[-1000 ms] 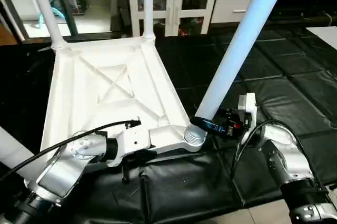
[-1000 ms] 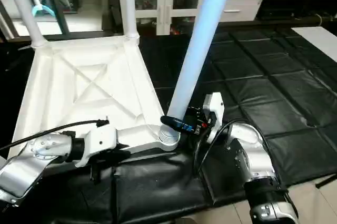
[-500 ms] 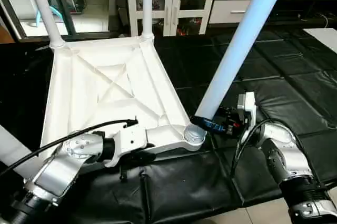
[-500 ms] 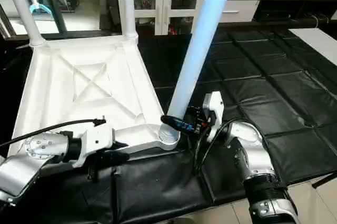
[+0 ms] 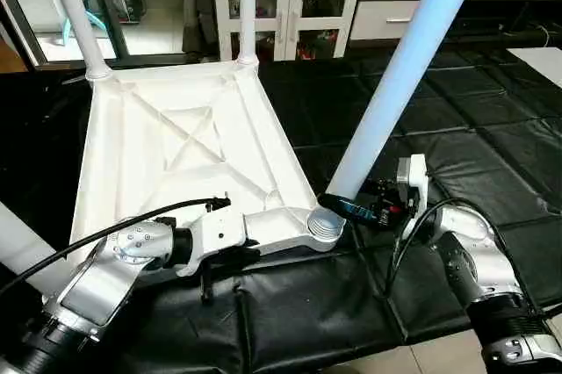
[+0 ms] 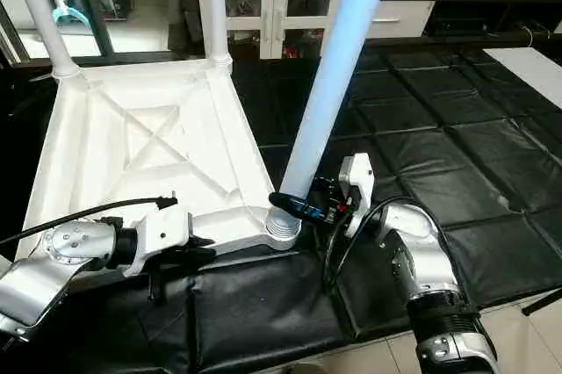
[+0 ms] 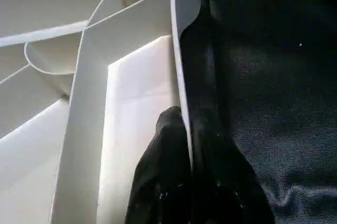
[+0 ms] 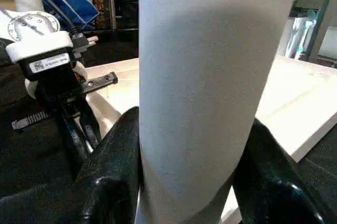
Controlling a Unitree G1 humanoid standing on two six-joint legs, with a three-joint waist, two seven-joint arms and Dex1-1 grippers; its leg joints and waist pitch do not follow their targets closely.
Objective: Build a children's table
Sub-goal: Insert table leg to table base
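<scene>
Right wrist view gives you the key relation: the leg (image 8: 210, 77) stands squarely between the right gripper (image 5: 344, 207)'s two black fingers (image 8: 110, 171), which clasp it low on its shaft; its long axis runs up and away from the jaws, leaning toward the robot's right, while its foot sits just below them in the corner socket (image 5: 324, 226) of the table top (image 5: 176, 141); that lean against the socket's upright bore looks like the thing your next move turns on, so I judge you must bring the shaft upright over the socket before pressing down; the left gripper (image 5: 211, 262) is pinched on the near rim of the top, one finger inside the wall and one outside, a short way along the rim from that socket; the top lies ribbed side up on the black mat (image 5: 457, 119), white and glossy with diagonal ribs; two far legs (image 5: 246, 5) already stand in their sockets.
</scene>
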